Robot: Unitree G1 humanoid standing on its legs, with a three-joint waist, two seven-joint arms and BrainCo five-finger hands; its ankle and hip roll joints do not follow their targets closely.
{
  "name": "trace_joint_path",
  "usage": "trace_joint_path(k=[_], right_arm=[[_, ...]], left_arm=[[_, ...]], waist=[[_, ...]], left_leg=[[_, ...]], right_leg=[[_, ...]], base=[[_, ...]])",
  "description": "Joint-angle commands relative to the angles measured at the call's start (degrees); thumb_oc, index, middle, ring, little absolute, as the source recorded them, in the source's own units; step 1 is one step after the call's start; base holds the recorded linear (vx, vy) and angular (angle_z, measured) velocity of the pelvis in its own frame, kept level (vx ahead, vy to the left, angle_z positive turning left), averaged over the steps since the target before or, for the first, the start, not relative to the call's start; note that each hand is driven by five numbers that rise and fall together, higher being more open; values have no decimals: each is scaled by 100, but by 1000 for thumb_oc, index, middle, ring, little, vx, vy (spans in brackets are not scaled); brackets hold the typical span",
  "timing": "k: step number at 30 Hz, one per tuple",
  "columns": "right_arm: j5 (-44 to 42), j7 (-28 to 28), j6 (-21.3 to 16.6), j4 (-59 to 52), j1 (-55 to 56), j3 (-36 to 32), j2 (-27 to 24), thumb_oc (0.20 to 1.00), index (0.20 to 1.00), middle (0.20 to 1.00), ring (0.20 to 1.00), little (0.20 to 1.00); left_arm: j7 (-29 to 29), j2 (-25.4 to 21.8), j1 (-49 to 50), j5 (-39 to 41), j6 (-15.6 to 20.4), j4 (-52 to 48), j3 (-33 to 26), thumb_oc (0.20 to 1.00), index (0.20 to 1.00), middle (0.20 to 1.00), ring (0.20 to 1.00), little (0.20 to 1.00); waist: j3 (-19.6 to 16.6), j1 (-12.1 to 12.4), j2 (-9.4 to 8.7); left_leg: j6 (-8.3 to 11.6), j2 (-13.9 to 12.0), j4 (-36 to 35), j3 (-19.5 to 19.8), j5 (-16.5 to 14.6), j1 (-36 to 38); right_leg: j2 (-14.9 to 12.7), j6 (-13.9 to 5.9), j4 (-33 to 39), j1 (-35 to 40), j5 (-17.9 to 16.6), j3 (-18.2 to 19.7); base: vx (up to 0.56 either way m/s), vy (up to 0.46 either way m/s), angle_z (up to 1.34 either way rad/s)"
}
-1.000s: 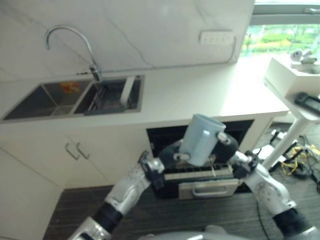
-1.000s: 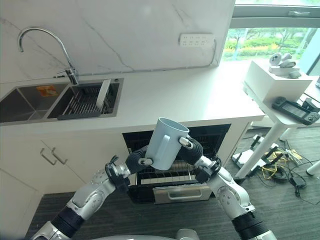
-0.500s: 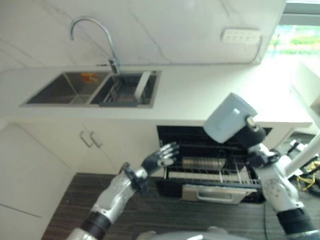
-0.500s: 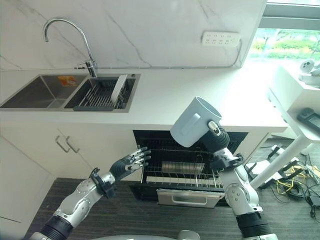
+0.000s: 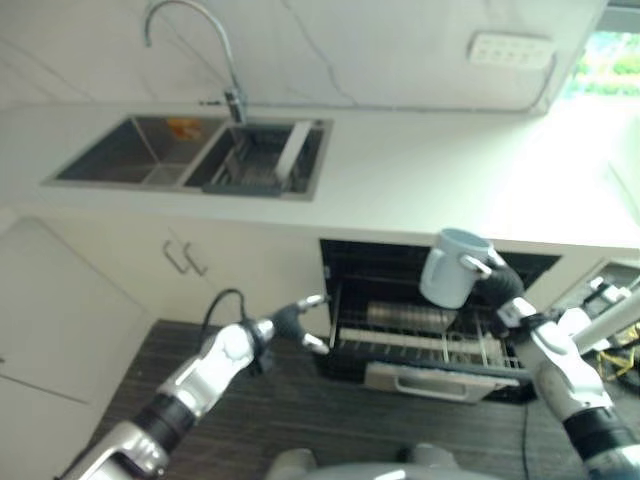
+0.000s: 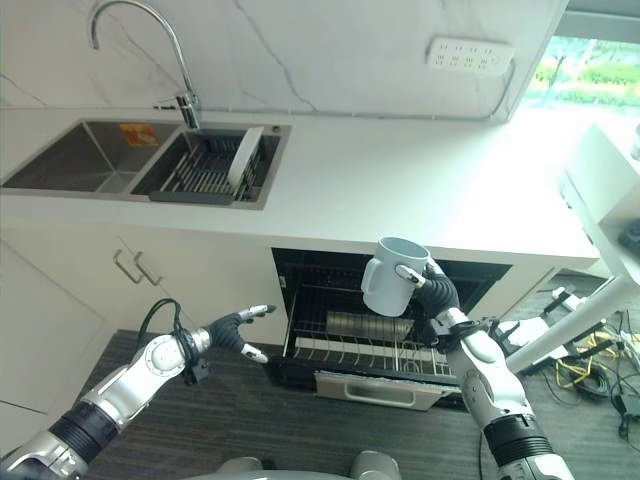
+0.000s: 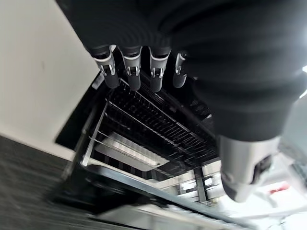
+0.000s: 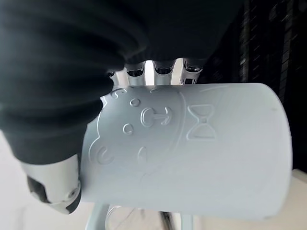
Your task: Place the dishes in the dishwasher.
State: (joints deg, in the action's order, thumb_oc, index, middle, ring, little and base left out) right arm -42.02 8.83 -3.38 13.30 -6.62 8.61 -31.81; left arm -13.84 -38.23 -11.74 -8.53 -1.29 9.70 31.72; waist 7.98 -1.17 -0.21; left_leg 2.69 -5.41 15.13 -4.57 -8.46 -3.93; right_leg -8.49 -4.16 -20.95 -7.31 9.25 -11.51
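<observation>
Right wrist view — robot hand (image 8: 158, 67) fingertips behind mug (image 8: 201, 153)

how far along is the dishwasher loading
Done: the dishwasher is open, its rack pulled out, with what looks like a metal dish already in it. In hand: the right hand holds a mug upright above the rack; the left hand hangs open beside it. Left: setting the mug in.

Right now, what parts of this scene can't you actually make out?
- Inside of the mug: eye views see into its open top only at an angle; right wrist view shows its outer wall.
- Right hand fingertips: hidden behind the mug.
- Back of the dishwasher: too dark under the counter.
- Orange item in the sink: too small to identify.
</observation>
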Motion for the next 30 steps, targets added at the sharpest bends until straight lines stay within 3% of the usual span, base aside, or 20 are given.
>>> trace_joint_path(k=[1,8,15,23,30], right_arm=[[8,-114,-278,-62,-581,-73,-81,200,200,200,200,200],[-12,-366,-477,719,-608,-104,18,200,200,200,200,200],[314,-1012,-457,1800,-1482,62,20,200,200,200,200,200],[393,-1453,-370,2950,-2743,37,-381,200,200,200,200,200],[430,-1676,-285,3662,-3761,278,-606,200,200,200,200,200]], left_arm=[[555,-90,-254,-537,372,-81,-74,1000,1000,1000,1000,1000],[1134,-45,-326,-982,754,212,-47,1000,1000,1000,1000,1000],[385,-209,-1222,-1284,690,158,659,1000,1000,1000,1000,1000],[-1166,-408,-2240,-817,922,-186,1518,1000,1000,1000,1000,1000],[-1296,-604,-2970,-1213,806,-223,2074,1000,1000,1000,1000,1000]], waist=[[47,64,-43],[301,97,-59],[787,124,29],[1238,54,154],[1611,-1,318]], left_leg=[[9,-216,206,-68,119,-237],[-5,-233,206,-176,174,-190],[7,-246,206,-212,354,-339],[5,-95,206,-182,443,-616],[-23,16,206,-251,530,-850]], right_leg=[[-22,-253,376,369,-142,83],[-18,-260,376,374,-213,108],[44,-203,376,348,-255,-53],[62,-127,376,77,-309,-31],[6,-62,376,-241,-465,20]], base=[[-38,-36,-9],[-8,-46,-7],[-86,-29,-10],[-143,22,0],[-121,63,-7]])
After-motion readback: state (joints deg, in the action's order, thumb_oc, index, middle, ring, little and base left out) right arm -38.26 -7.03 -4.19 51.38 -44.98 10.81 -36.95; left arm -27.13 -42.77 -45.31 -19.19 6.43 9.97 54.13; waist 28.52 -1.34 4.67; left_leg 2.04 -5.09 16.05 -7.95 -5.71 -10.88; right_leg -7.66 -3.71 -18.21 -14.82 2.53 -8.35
